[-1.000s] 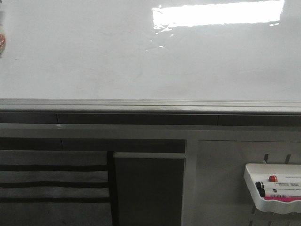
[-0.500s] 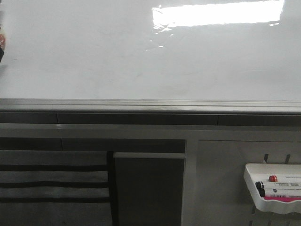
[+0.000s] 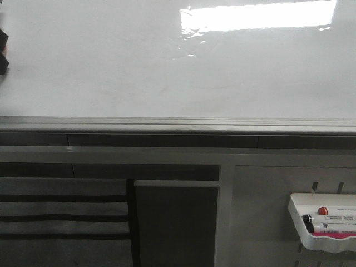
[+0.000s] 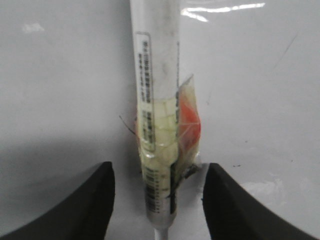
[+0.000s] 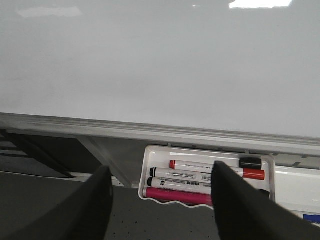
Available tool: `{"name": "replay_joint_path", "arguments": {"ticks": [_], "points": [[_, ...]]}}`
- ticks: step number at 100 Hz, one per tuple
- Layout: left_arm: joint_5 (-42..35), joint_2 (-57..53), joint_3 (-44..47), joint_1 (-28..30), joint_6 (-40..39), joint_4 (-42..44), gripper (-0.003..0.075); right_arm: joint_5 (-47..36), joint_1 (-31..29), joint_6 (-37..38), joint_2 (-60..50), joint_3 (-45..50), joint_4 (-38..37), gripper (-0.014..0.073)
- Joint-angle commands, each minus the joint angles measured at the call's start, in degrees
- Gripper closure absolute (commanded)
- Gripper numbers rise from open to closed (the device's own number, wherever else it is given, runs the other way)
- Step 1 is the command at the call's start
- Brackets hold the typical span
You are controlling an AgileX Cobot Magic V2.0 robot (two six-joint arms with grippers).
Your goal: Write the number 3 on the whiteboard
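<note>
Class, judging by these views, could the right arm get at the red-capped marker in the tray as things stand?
Probably yes. The right gripper is open and empty, and the red-capped marker lies uncovered at the back of the open tray, past its fingers, nothing between them.

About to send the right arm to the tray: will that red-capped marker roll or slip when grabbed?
Probably stiff and light: the red-capped marker is a slim straight barrel. Being round, it may roll if nudged, though the marker tray wall and the neighbouring black-capped marker should limit that. Its smooth barrel could slip in the right gripper, which hangs open above.
</note>
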Motion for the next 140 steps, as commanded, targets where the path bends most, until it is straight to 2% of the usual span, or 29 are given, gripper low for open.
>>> {"name": "replay_joint_path", "arguments": {"ticks": [1, 20, 36, 51, 61, 85, 97, 111, 115, 126, 140], "points": [[-3.80, -1.56, -2.00, -0.51, -0.14, -0.07, 0.0449, -3.76, 0.19, -0.85, 0.13, -2.02, 0.65, 0.0207], [-4.30, -1.56, -2.00, -0.51, -0.14, -0.07, 0.0636, -3.78, 0.19, -0.85, 0.13, -2.02, 0.65, 0.0207], [-4.30, -1.56, -2.00, -0.51, -0.14, -0.07, 0.0715, -4.00, 0.19, -0.85, 0.13, -2.02, 0.65, 0.0207], [-2.95, -1.81, -2.11, -0.51, -0.14, -0.07, 0.0741, -4.80, 0.19, -0.85, 0.13, -2.15, 0.65, 0.0207], [2.99, -3.11, -3.55, -0.63, 1.04, -0.07, 0.0741, -3.35, 0.19, -0.85, 0.13, -3.36, 1.39, 0.0207], [28.01, -7.64, -10.87, -5.01, 13.86, -1.94, 0.0741, 5.53, 0.19, -1.63, 2.68, -11.63, 2.96, 0.0207], [38.68, -9.12, -13.86, -9.06, 22.82, -7.84, 0.0741, 12.92, 0.19, -7.73, 7.28, -16.16, 8.32, 0.0207], [50.23, -9.36, -15.75, -13.47, 36.99, -18.19, 0.0741, 23.41, 1.07, -24.13, 13.34, -20.00, 24.34, 0.0207], [51.85, -9.36, -15.75, -14.66, 40.42, -21.43, 0.0741, 26.69, 2.26, -28.49, 15.15, -21.12, 26.75, 0.0207], [54.16, -9.36, -15.75, -17.56, 45.40, -27.47, 0.0741, 31.87, 8.34, -36.05, 19.69, -23.98, 27.69, 0.0207], [54.37, -9.36, -15.75, -21.48, 49.77, -30.10, 0.0741, 31.03, 18.55, -43.98, 23.77, -26.43, 27.56, 0.0207]]}}
